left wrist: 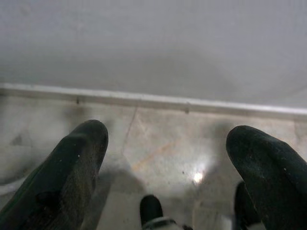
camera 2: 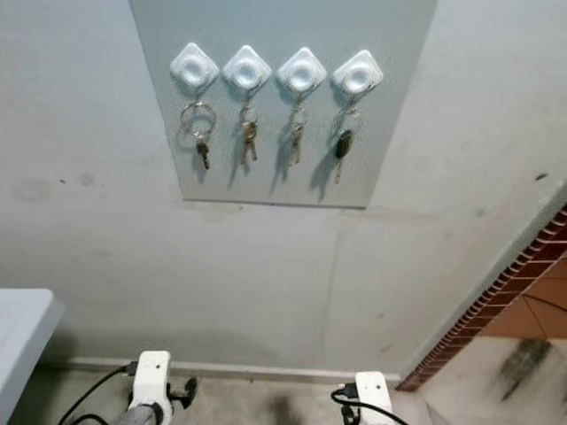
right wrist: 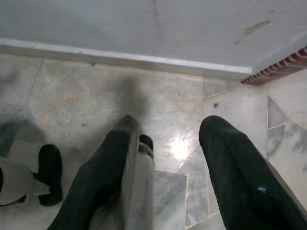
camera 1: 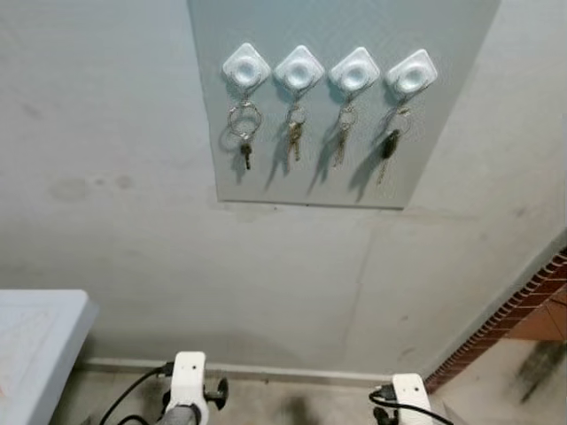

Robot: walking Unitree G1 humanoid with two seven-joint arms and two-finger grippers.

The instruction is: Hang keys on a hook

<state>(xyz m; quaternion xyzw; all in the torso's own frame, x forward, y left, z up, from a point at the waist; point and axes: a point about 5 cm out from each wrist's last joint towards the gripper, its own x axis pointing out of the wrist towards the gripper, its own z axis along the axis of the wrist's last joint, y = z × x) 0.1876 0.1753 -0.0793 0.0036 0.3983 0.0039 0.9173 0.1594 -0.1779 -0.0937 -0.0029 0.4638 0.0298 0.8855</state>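
Board (camera 1: 443, 133), grey, flat against a pale wall (camera 1: 133, 221), carrying four white diamond-shaped hooks (camera 1: 299, 68) in a level row. Keys hang from every hook: a large ring with one small key (camera 1: 244, 133) on the hook farthest to the robot's left, a small bunch (camera 1: 294, 135) on the second, another bunch (camera 1: 341, 140) on the third, and a dark fob with a key (camera 1: 390, 143) on the fourth. Each set hangs straight down and rests against the board.

Surface (camera 1: 35, 345), white, its corner showing low on the robot's left, standing against the wall. Brick edging (camera 1: 514, 310), red, running up the edge of the wall on the right.

Left end effector (left wrist: 168, 158): hanging low over the marble floor (left wrist: 158, 143) near the skirting, its two black fingers (left wrist: 72, 163) spread wide apart, nothing between them.

Right end effector (right wrist: 168, 158): also low over the floor, near the brick edging, fingers (right wrist: 235, 163) apart and holding nothing.

Arm tops, white, with black cables, visible at the lower edge of the head views, well below the board.
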